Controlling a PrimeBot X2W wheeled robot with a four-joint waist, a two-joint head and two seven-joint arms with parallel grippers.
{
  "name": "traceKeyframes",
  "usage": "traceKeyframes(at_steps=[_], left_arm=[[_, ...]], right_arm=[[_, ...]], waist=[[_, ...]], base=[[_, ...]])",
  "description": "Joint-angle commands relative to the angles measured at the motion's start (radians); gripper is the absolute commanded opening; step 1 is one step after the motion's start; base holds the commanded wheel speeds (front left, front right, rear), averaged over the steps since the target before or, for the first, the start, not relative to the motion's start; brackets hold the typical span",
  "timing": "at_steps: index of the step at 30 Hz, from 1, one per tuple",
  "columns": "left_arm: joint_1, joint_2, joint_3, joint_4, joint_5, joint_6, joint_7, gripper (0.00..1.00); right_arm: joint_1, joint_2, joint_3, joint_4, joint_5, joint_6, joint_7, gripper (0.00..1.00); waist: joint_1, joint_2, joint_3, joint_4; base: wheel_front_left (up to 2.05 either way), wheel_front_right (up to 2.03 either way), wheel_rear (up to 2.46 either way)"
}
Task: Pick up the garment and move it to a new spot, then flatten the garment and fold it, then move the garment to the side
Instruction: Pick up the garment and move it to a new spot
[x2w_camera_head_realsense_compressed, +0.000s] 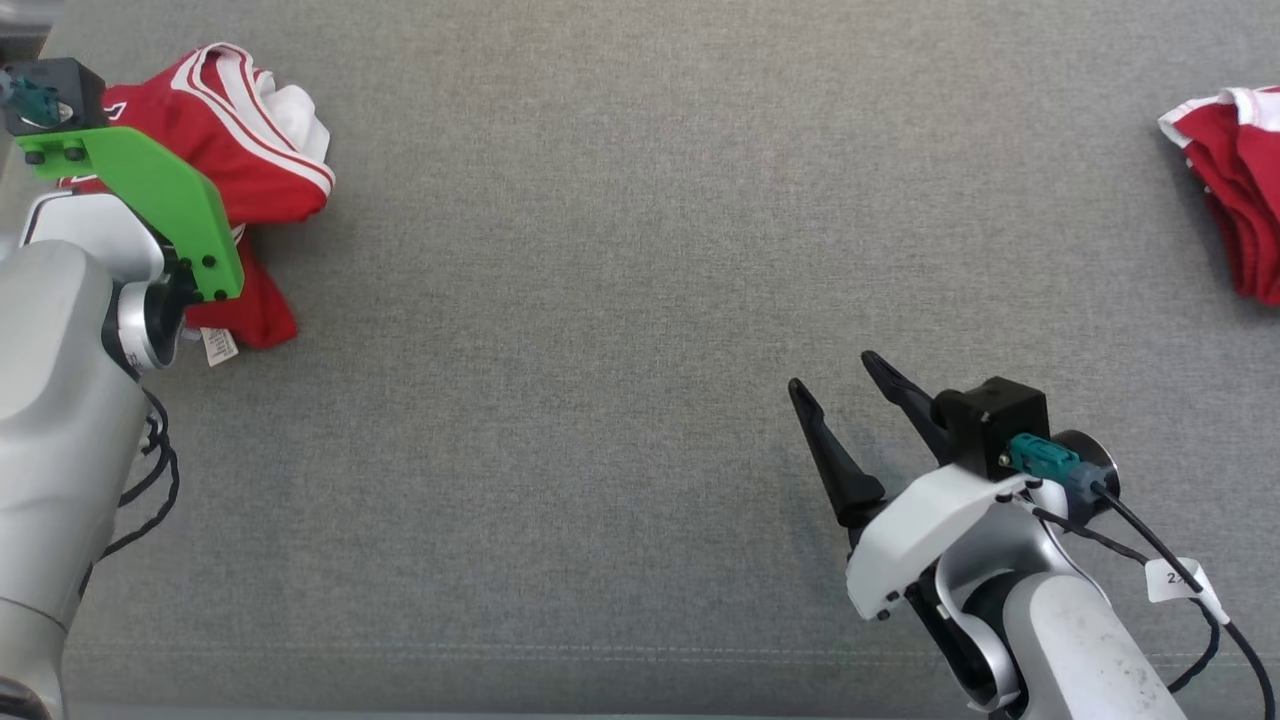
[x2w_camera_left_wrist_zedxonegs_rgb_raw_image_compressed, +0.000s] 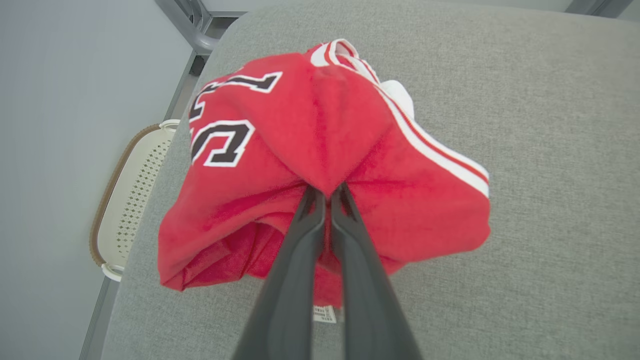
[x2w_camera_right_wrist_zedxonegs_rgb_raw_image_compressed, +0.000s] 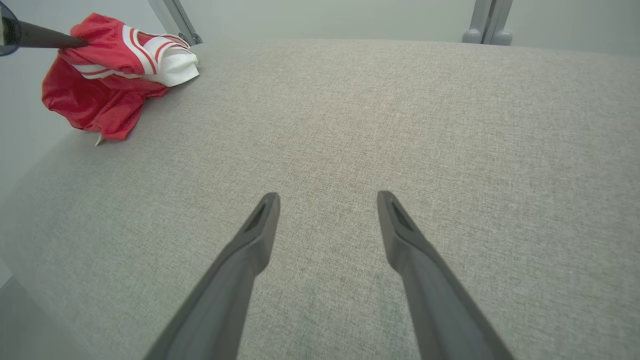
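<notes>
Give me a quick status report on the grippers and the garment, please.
Left gripper: jaws shut on crumpled red-and-white jersey, far left of grey fabric surface. Right gripper open above bare surface. Second red garment far right, apart from both.

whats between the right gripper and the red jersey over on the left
Just bare grey fabric surface lies between the right gripper and the red jersey; both the head view and the right wrist view show that stretch.
</notes>
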Motion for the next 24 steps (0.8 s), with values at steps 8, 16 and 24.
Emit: traceKeyframes(at_steps=[8,16,24], left_arm=[[-0.074,-0.012,-0.04,-0.077,0.048,-0.014,-0.007,0.0],[-0.121,-0.066,-0.068,-0.191,0.065,-0.043,-0.051,0.0],[-0.165,-0.142,-0.102,-0.278,0.078,-0.058,-0.062,0.0]], right_arm=[[-0.018,0.011,0.027,0.076,0.045,0.0,-0.052,1.0],[-0.007,0.014,0.05,0.133,0.094,0.0,-0.098,1.0],[0.005,0.013,0.063,0.166,0.123,0.0,-0.121,1.0]], waist=[[0.0,0.0,-0.151,-0.109],[0.0,0.0,-0.252,-0.208],[0.0,0.0,-0.299,-0.261]], base=[[0.0,0.0,0.0],[0.0,0.0,0.0],[0.0,0.0,0.0]])
